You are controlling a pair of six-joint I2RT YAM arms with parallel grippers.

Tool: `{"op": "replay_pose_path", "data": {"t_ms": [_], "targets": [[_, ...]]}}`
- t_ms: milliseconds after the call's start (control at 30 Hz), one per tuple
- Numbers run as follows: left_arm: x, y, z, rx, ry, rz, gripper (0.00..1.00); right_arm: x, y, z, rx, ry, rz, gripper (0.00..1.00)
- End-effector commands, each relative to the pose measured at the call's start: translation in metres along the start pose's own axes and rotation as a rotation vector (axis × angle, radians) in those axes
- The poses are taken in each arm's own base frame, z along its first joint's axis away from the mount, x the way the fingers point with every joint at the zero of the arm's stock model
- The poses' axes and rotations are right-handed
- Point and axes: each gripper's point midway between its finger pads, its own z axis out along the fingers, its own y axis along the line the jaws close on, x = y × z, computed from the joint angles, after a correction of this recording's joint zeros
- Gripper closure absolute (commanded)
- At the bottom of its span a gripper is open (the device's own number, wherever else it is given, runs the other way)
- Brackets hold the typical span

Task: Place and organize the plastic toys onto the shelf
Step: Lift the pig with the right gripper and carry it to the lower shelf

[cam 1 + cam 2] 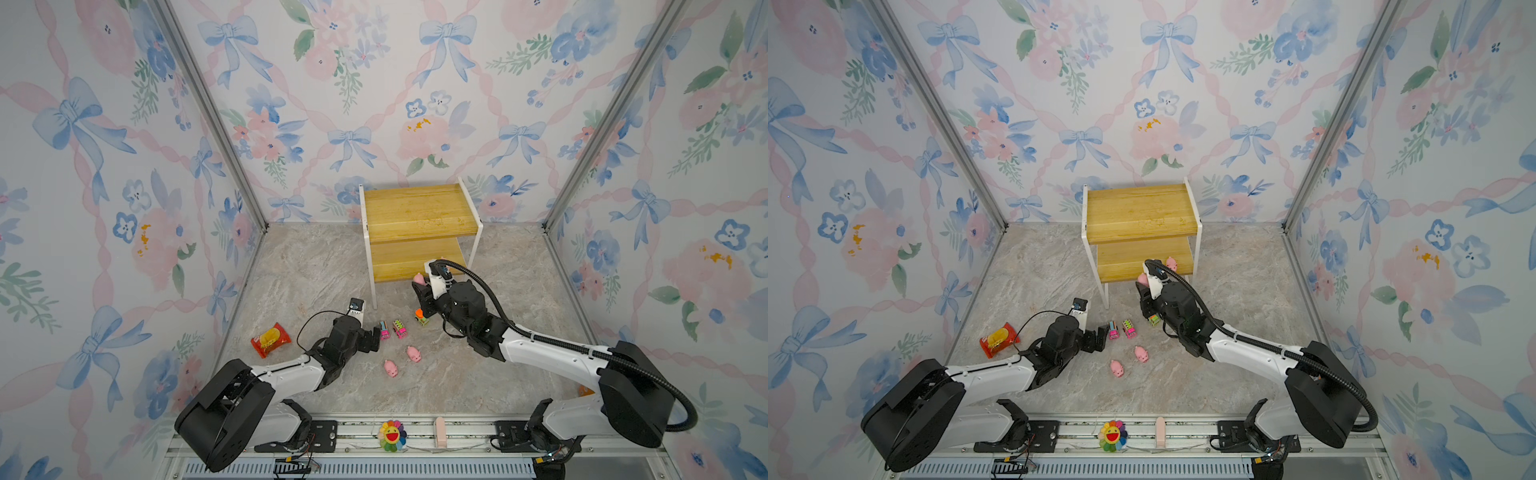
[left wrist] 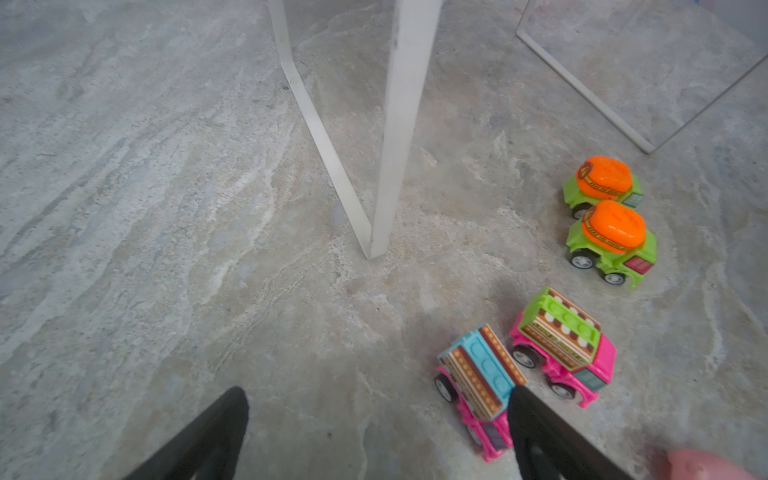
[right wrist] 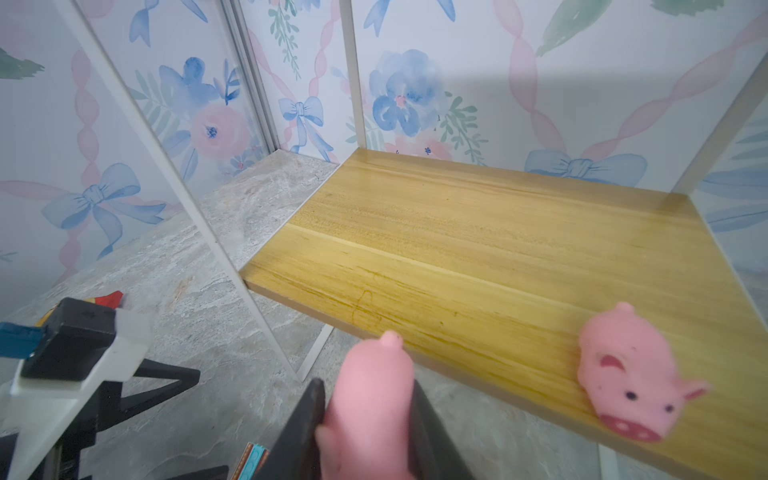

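Free: yellowish wooden lower shelf board [image 3: 457, 232] was mostly bare | Blocked: pink plastic pig [image 3: 627, 374] sat on front edge; white metal leg [image 3: 189, 199] stood beside

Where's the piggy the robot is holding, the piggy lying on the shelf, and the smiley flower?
held pig [image 3: 370, 407]: right wrist view, middle of its pink body.
shelf pig [image 3: 629, 372]: right wrist view, its back, just above the eyes.
smiling flower [image 1: 392, 435]: in a top view, its laughing face.
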Motion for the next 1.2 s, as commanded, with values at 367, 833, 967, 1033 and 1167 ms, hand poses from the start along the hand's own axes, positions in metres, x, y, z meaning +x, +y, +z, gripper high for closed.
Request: {"op": "replay_pose_path", "data": {"t_ms": [367, 833, 967, 1033, 1167], "targets": [[-0.002, -0.003, 0.002, 0.006, 0.002, 0.02, 0.02, -0.03, -0.023, 0.02, 0.146, -0.127, 0.02, 0.67], [-0.001, -0.002, 0.002, 0.0, 0.004, 0.023, 0.02, -0.025, -0.033, 0.033, 0.174, -0.122, 0.042, 0.67], [0.0, -0.001, 0.002, -0.002, 0.007, 0.021, 0.02, -0.022, -0.034, 0.036, 0.175, -0.118, 0.045, 0.67], [-0.001, -0.001, 0.003, -0.001, 0.006, 0.021, 0.02, -0.023, -0.034, 0.037, 0.176, -0.121, 0.046, 0.67], [-0.001, -0.001, 0.002, -0.003, 0.004, 0.02, 0.02, -0.021, -0.035, 0.038, 0.178, -0.118, 0.048, 0.67]]}}
